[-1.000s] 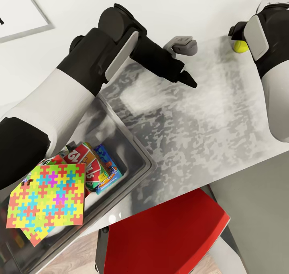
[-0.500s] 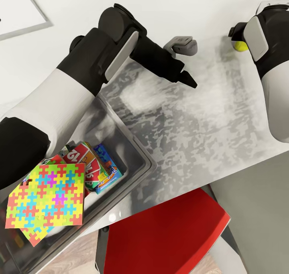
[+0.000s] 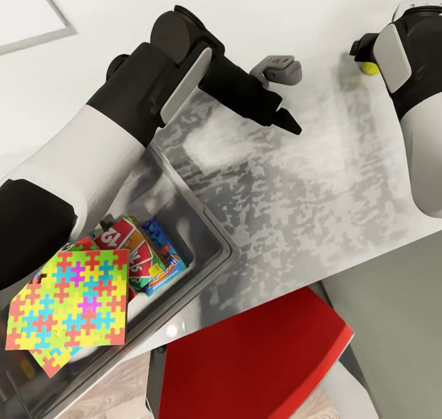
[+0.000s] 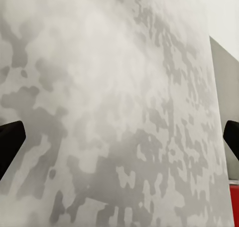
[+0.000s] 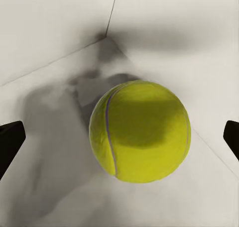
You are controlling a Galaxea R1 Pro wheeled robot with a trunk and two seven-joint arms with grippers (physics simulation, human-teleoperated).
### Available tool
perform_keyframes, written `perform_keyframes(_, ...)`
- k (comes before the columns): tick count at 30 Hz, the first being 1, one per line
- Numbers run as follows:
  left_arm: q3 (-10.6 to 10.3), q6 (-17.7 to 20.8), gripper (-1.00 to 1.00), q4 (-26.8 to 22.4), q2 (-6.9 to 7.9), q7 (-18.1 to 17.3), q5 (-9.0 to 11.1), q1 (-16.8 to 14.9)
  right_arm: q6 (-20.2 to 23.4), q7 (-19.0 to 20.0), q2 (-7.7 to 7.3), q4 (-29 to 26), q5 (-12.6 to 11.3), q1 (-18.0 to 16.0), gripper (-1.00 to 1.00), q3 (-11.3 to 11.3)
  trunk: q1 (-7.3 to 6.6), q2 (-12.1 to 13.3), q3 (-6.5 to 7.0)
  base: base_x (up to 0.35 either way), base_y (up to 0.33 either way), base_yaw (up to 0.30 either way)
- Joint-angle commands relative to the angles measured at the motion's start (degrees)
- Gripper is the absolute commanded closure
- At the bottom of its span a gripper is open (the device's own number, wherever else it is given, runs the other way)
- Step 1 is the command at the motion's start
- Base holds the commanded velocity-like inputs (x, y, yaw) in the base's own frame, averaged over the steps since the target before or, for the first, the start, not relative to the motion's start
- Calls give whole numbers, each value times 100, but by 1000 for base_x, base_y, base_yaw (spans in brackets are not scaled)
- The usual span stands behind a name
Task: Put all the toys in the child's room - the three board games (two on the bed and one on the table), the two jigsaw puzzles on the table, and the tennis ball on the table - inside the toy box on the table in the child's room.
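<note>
You get bright, even, sharp renders; a soft shadow pools under the tennis ball [image 5: 140, 131] between the right jaws.

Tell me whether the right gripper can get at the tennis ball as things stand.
Probably yes: the tennis ball sits centred between the open right gripper's fingertips on the table, with nothing between them.

The head camera looks steeply down over both arms onto the table [image 3: 319, 180], the toy box [image 3: 212, 238] at its near left edge. The left wrist camera sits close above the same mottled tabletop, facing along its length. The right wrist camera hangs very near the tennis ball [image 5: 140, 131] at the far right corner, which the head view shares [image 3: 369, 68].
</note>
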Motion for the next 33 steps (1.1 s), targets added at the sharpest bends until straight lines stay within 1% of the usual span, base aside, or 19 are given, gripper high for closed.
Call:
perform_keyframes(1,-3,18,-100,3,-1,-21,-6,-5,23,-48,-9,-6,-60,-4,-100,48,3,-9,-14,0,0,0)
perform_keyframes(9,-8,18,-100,3,-1,-22,-6,-5,-101,-48,-9,-6,-60,6,-100,48,3,-9,-64,0,0,0)
perform_keyframes(28,-12,18,-100,3,-1,-36,-6,-5,-116,-48,-27,-6,-60,-11,-100,48,3,-9,-95,0,0,0)
perform_keyframes(33,-55,18,-100,3,-1,-38,-6,-5,-119,-48,-33,-11,-60,-11,-100,48,3,-9,-105,0,0,0)
